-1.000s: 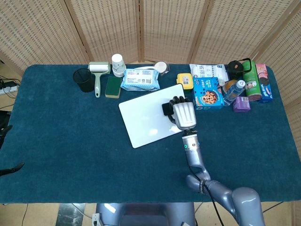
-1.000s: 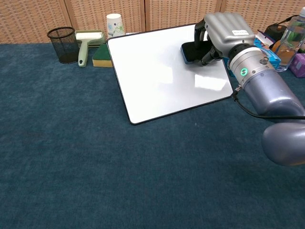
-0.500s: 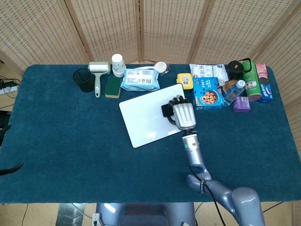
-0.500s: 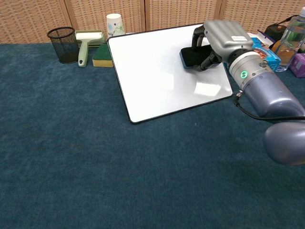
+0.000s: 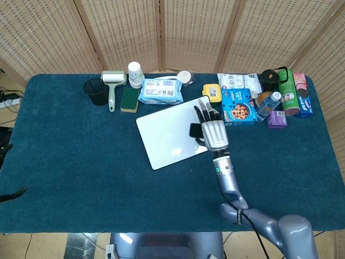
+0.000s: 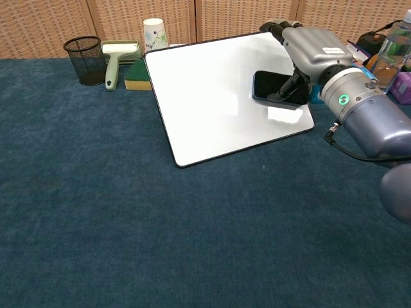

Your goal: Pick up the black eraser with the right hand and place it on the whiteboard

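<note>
The black eraser (image 5: pixel 195 130) (image 6: pixel 278 87) lies flat on the right part of the whiteboard (image 5: pixel 167 135) (image 6: pixel 205 96), near its right edge. My right hand (image 5: pixel 214 131) (image 6: pixel 313 50) hovers over the eraser's right side with its fingers (image 6: pixel 277 26) stretched out and apart, pointing to the far side of the table. The thumb reaches down to the eraser's near edge; whether it touches is hard to tell. Nothing is gripped. My left hand shows only at the left edge of the head view.
Along the far edge stand a black mesh cup (image 5: pixel 97 91), a lint roller (image 5: pixel 112 86), a green sponge (image 5: pixel 129 99), a paper cup (image 5: pixel 135 73) and a wipes pack (image 5: pixel 160 90). A blue cookie box (image 5: pixel 239 106), a bottle (image 5: pixel 268 105) and cans crowd the right of the whiteboard.
The right hand, which held the eraser above the board, set it down flat and let go; its fingers straightened and spread, and the hand shifted slightly right.
</note>
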Robot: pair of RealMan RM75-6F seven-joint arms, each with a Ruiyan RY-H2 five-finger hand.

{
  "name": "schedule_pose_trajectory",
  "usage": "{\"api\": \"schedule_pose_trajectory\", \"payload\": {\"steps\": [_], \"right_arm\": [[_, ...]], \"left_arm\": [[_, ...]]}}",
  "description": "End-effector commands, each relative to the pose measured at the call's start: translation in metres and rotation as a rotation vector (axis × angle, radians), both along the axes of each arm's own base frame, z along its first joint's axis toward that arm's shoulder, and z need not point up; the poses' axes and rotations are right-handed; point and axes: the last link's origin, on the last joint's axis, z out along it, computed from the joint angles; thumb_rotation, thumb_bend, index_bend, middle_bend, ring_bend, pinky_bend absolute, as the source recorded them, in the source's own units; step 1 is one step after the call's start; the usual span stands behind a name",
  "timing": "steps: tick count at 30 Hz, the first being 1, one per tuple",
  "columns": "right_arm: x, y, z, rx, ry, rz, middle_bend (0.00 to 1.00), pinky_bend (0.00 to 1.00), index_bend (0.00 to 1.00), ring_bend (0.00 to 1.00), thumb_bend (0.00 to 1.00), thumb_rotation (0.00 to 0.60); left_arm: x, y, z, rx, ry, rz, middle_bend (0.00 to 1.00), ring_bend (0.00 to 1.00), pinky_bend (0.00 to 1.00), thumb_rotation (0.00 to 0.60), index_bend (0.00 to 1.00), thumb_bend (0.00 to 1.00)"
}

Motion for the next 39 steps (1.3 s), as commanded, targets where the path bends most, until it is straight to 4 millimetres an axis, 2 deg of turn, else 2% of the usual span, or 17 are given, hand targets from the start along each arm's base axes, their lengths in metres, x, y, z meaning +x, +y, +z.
{"api": "schedule_pose_trajectory", "payload": {"steps": [1, 8, 12, 15, 20, 28, 30, 31, 33, 39], "right_arm": [[-0.001, 0.001, 0.001, 0.002, 0.002, -0.006, 0.00, 0.13, 0.04, 0.01, 0.10, 0.600], [-0.001, 0.003, 0.008, -0.004, -0.007, 0.004, 0.00, 0.13, 0.04, 0.00, 0.07, 0.600], [0.000, 0.011, 0.020, -0.018, -0.036, 0.042, 0.00, 0.13, 0.04, 0.00, 0.07, 0.600], [-0.006, 0.020, 0.038, -0.028, -0.036, 0.073, 0.00, 0.12, 0.04, 0.01, 0.03, 0.600], [-0.034, 0.049, 0.086, 0.026, -0.028, 0.068, 0.00, 0.09, 0.04, 0.01, 0.00, 0.600], [-0.081, 0.084, 0.138, 0.075, -0.013, -0.025, 0.03, 0.12, 0.07, 0.04, 0.00, 0.600], [-0.097, 0.094, 0.150, 0.070, 0.003, -0.057, 0.03, 0.11, 0.08, 0.04, 0.00, 0.600], [-0.126, 0.112, 0.168, 0.045, 0.043, -0.137, 0.03, 0.11, 0.09, 0.04, 0.00, 0.600], [-0.144, 0.130, 0.183, 0.043, 0.062, -0.192, 0.04, 0.10, 0.09, 0.04, 0.00, 0.600], [-0.172, 0.167, 0.207, -0.018, 0.072, -0.344, 0.04, 0.08, 0.11, 0.03, 0.00, 0.600]], "left_arm": [[0.000, 0.000, 0.000, 0.002, -0.001, 0.001, 0.00, 0.00, 0.03, 0.600, 0.00, 0.10], [0.000, 0.001, 0.000, 0.000, 0.002, 0.002, 0.00, 0.00, 0.03, 0.600, 0.00, 0.10], [-0.001, 0.001, 0.000, -0.001, 0.003, 0.005, 0.00, 0.00, 0.03, 0.600, 0.00, 0.10], [-0.001, 0.001, 0.001, 0.002, -0.001, 0.005, 0.00, 0.00, 0.03, 0.600, 0.00, 0.11], [-0.002, 0.000, 0.002, 0.007, -0.009, 0.007, 0.00, 0.00, 0.03, 0.600, 0.00, 0.11], [0.000, -0.002, 0.001, -0.001, -0.001, 0.000, 0.00, 0.00, 0.03, 0.600, 0.00, 0.10], [0.000, -0.003, 0.000, -0.001, 0.001, -0.004, 0.00, 0.00, 0.03, 0.600, 0.00, 0.10], [0.002, -0.004, 0.000, 0.000, 0.001, -0.010, 0.00, 0.00, 0.03, 0.600, 0.00, 0.10], [0.002, -0.005, 0.000, 0.004, 0.005, -0.011, 0.00, 0.00, 0.03, 0.600, 0.00, 0.11], [0.004, -0.005, -0.003, 0.005, 0.020, -0.011, 0.00, 0.00, 0.03, 0.600, 0.00, 0.10]]}}
